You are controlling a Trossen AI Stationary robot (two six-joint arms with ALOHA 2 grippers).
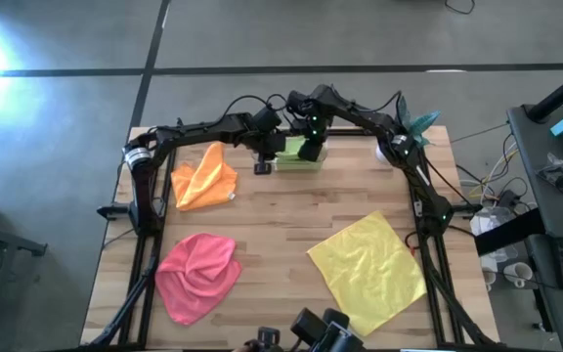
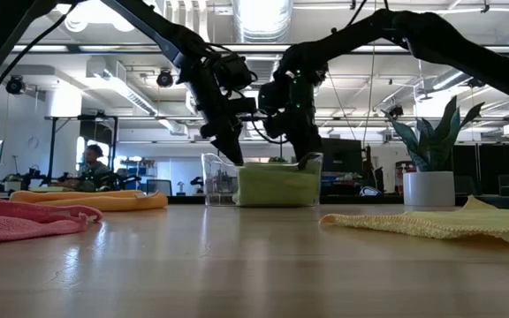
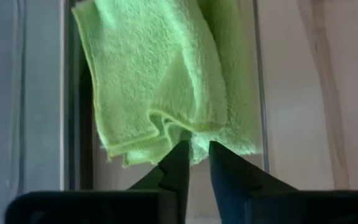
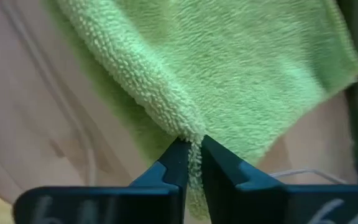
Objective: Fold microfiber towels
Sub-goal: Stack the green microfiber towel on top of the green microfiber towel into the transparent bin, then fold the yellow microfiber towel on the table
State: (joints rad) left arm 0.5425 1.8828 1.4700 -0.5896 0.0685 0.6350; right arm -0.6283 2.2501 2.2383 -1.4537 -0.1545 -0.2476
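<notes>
both claws work at the clear plastic bin (image 1: 301,156) at the tabletop's (image 1: 281,235) far edge. the right claw (image 4: 190,144) pinches a fold of the lime green microfiber towel (image 4: 229,68) inside it. the left claw (image 3: 194,149) stands narrowly parted at that towel's edge, holding nothing.

Two black jointed arms (image 1: 203,129) trail black cables, green lights glowing.

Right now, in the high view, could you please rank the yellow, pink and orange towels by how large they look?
1. yellow towel, lying spread flat
2. pink towel, crumpled
3. orange towel, bunched up
These are apparent sizes only, since the crumpling hides their true size.
</notes>
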